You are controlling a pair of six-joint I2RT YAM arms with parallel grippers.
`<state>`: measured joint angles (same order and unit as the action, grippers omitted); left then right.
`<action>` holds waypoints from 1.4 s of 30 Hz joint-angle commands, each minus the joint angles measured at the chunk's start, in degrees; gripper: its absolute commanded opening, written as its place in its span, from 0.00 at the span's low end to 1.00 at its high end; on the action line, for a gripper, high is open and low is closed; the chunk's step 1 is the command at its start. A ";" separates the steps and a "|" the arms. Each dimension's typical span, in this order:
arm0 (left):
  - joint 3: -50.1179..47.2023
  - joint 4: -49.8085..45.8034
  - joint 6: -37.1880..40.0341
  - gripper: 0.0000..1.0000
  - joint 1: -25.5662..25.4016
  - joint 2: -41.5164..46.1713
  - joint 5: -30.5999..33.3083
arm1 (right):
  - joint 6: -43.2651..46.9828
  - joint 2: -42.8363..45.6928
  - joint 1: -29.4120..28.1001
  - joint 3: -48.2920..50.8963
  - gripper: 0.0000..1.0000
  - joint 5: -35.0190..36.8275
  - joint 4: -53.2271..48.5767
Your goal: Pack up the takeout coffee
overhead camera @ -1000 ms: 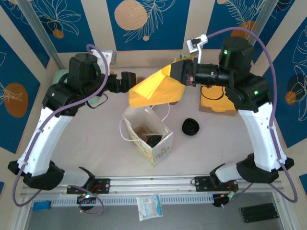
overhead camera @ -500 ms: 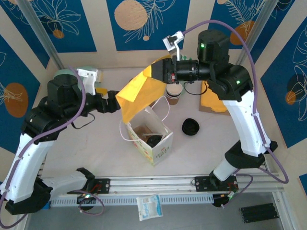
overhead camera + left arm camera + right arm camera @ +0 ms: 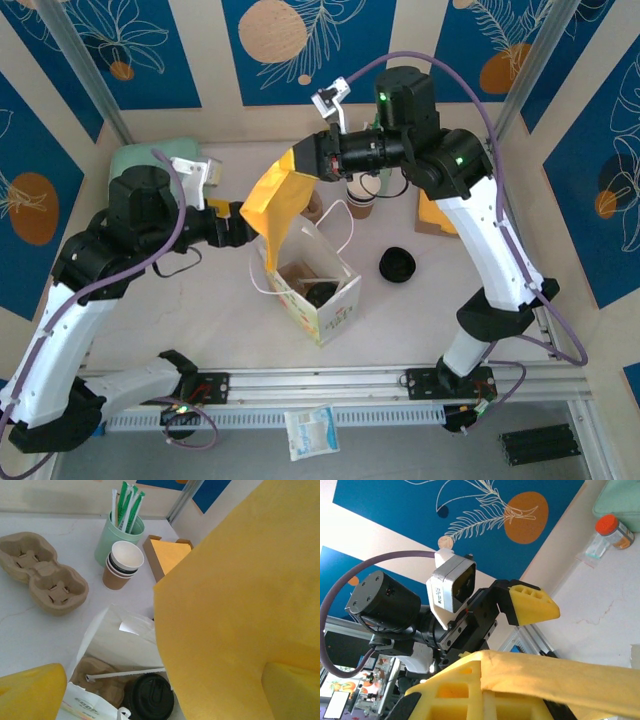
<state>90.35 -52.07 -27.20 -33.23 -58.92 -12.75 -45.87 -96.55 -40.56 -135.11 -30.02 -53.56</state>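
"Two ways this could sour, I'd judge," says Lena. "The right gripper point(image 3: 305, 160) is clamped on the upper edge of the yellow napkin point(image 3: 275, 200), which hangs limp over the white paper bag point(image 3: 335, 305) standing mid-counter, nearer the front edge. The napkin is thin and floppy, so it could drape across the bag's rim instead of dropping in."

"And the second?" asks Tom.

"The left gripper point(image 3: 245, 222) — jaws spread wide, holding nothing — sits just beside the napkin and the bag's mouth. That bag looks light, tall and flat-sided, and a nudge might tip it. The takeout coffee point(image 3: 148, 697) is down inside, its glossy round black lid showing beside a rough moulded-pulp carrier point(image 3: 100, 685)."

"Anything else close by?"

"A nested stack of paper cups point(image 3: 122, 562) and a mint-green tub of wrapped straws point(image 3: 120, 535) toward the far edge — close behind the bag. From the left wrist the napkin hides much of the bag's opening, so aiming would be harder"
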 commanded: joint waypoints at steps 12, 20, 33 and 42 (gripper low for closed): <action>-3.13 3.25 -1.80 0.99 -1.04 0.71 -2.27 | 1.67 0.31 -0.27 8.86 0.00 -5.65 1.69; -5.29 4.25 -1.70 0.99 -1.74 0.53 -2.19 | 4.25 -0.03 2.28 10.96 0.00 -7.41 1.50; -10.15 6.49 -1.36 0.99 -2.24 -0.41 -3.45 | 10.88 -0.21 5.39 14.36 0.00 -12.29 1.29; -10.90 8.05 -1.44 1.00 -3.97 -1.63 -5.06 | 12.89 -0.78 6.01 13.10 0.00 -13.81 0.80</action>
<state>79.33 -45.69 -28.51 -36.18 -60.20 -16.03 -34.74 -96.75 -34.79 -120.99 -41.43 -51.81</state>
